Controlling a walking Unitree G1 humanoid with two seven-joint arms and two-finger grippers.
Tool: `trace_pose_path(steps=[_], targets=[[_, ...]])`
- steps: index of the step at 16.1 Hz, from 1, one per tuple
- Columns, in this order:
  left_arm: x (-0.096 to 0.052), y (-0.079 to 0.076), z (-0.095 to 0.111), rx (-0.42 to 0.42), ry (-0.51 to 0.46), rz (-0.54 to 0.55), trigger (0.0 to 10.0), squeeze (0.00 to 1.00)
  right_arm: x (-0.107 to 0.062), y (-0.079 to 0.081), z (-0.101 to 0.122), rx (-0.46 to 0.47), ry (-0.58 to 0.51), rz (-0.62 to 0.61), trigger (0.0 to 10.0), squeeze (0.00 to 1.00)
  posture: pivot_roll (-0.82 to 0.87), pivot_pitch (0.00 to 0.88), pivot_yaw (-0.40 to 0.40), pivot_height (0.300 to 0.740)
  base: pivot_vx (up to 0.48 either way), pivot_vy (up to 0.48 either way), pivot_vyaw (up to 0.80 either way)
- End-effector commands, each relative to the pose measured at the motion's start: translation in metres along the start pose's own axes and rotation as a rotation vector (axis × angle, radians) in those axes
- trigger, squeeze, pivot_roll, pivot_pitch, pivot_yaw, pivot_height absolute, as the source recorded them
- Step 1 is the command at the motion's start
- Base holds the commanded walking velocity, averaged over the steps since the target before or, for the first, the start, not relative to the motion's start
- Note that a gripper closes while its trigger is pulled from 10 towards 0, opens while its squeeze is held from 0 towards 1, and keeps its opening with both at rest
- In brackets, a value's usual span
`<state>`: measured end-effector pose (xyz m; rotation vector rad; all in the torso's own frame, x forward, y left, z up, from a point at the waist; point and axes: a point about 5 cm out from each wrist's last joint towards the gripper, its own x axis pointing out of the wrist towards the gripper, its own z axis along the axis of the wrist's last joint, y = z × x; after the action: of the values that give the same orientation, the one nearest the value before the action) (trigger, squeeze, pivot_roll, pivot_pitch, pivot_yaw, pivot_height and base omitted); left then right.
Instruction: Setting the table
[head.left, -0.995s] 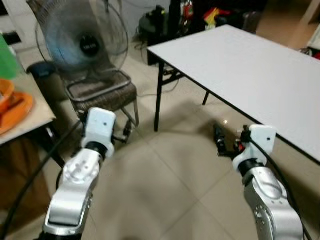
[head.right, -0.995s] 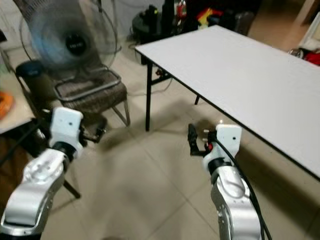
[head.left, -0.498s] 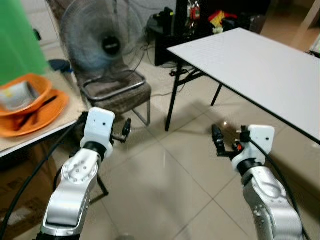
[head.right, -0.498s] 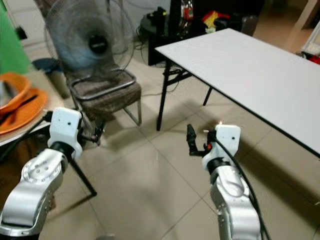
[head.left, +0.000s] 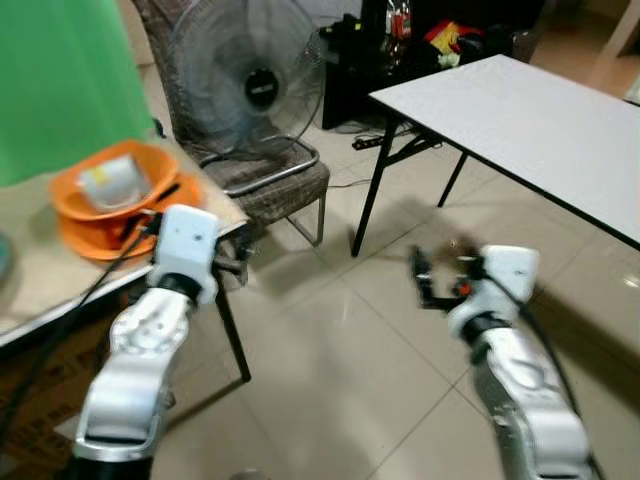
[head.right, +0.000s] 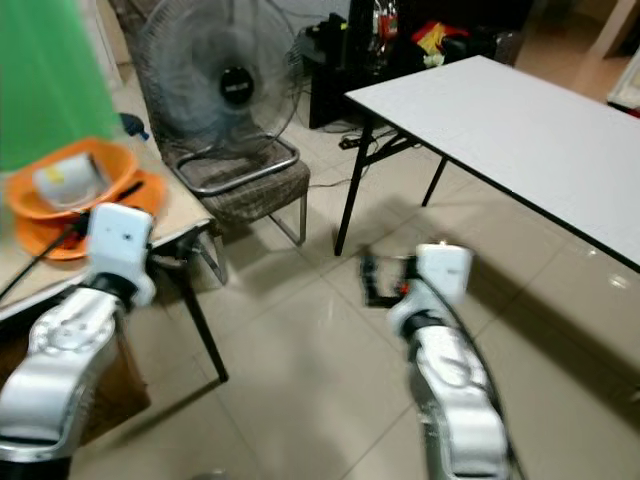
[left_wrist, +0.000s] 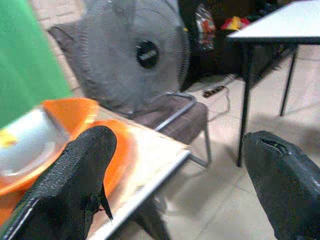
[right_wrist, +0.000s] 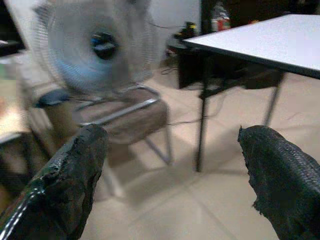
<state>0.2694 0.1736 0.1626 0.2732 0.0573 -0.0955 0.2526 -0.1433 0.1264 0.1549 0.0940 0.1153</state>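
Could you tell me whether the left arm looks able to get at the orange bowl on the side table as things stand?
Probably yes: the left tool is open, right by the table's corner, with the orange bowl just beyond and nothing between them.

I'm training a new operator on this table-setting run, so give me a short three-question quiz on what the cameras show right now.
1. True or false: the left gripper is shut on the orange bowl.
2. Multiple choice: what stands on the chair? A) a kettle B) an electric fan C) a box
3. Fill in: the orange bowl sits on an orange ____ on the side table, while the white table lies toward the robot's right.

Key: 1 false, the fingers are open and hold nothing; 2 B; 3 plate.
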Motion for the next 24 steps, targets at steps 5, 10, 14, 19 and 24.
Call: trace_pose_path(steps=[5, 10, 14, 19, 24], targets=[[0.002, -0.008, 0.004, -0.042, -0.019, -0.004, 10.0, 0.00, -0.001, -0.010, 0.005, 0.008, -0.007, -0.008, 10.0, 0.00, 0.11, 0.000, -0.035, 0.740, 0.000, 0.272, 0.00], [0.003, -0.008, 0.010, -0.037, -0.047, 0.013, 10.0, 0.00, 0.005, -0.010, 0.008, -0.021, -0.010, 0.007, 10.0, 0.00, 0.13, 0.000, -0.050, 0.740, 0.000, 0.000, 0.00], [0.003, -0.005, 0.015, -0.038, -0.073, 0.012, 10.0, 0.00, 0.010, -0.010, 0.009, -0.030, -0.014, 0.017, 10.0, 0.00, 0.14, 0.000, -0.055, 0.740, 0.282, 0.000, 0.60], [0.003, -0.008, 0.016, -0.030, -0.072, -0.009, 10.0, 0.00, 0.012, -0.013, 0.010, -0.025, -0.020, 0.001, 10.0, 0.00, 0.14, 0.000, -0.052, 0.740, 0.412, 0.000, 0.25], [0.002, -0.010, 0.018, -0.023, -0.078, -0.018, 10.0, 0.00, 0.012, -0.010, 0.011, -0.058, -0.021, 0.044, 10.0, 0.00, 0.14, 0.000, -0.063, 0.740, 0.412, 0.000, 0.00]])
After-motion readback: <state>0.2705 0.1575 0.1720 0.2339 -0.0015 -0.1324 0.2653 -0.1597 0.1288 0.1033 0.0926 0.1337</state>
